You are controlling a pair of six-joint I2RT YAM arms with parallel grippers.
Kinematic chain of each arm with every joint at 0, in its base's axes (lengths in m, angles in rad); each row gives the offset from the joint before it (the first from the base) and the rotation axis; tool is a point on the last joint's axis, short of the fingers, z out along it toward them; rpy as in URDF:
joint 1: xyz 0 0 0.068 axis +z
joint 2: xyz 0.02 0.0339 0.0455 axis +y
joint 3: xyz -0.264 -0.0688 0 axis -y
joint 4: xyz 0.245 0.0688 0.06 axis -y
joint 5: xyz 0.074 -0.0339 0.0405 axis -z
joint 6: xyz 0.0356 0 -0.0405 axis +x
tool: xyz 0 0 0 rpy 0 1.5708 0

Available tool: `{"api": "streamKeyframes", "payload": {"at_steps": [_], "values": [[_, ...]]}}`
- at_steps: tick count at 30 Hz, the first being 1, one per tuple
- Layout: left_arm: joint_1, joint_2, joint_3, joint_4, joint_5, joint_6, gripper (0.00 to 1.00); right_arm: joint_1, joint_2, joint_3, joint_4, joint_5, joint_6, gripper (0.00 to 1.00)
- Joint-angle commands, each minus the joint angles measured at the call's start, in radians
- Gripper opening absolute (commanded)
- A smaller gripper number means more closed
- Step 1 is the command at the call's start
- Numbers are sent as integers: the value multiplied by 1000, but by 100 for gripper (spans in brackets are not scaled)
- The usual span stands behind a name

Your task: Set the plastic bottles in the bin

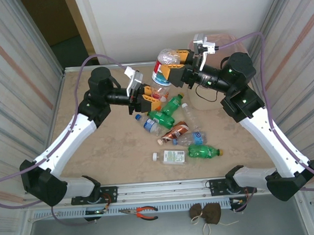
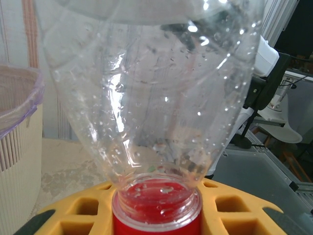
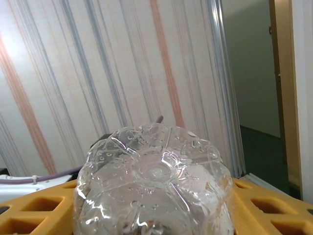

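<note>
one clear bottle (image 1: pixel 162 73) tight in left pincer (image 1: pixel 152 96), right pincer (image 1: pixel 174 65) closing on it

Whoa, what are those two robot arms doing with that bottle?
The left gripper is clamped on a clear bottle at its red-capped neck, holding it up above the table. The right gripper has its fingers on either side of the bottle's bottom end, so it looks like a hand-over. Other bottles lie on the table, not yet in the bin beside the right arm.
</note>
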State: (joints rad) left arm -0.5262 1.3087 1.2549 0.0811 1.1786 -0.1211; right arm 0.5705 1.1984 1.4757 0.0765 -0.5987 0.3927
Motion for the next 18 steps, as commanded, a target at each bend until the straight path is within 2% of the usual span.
{"api": "streamKeyframes", "payload": {"at_steps": [1,7,13,18], "values": [[-6,-48,7,22,-15,-4,25,12,-10,35,8,18,-2,59],[6,-91,-18,-21,-90,34,54,7,-20,68,-81,81,-70,58],[48,-154,-75,-45,-168,46,61,-49,-11,124,-187,154,-128,58],[68,-196,-100,-94,-208,69,63,-165,29,209,-319,239,-182,57]]}}
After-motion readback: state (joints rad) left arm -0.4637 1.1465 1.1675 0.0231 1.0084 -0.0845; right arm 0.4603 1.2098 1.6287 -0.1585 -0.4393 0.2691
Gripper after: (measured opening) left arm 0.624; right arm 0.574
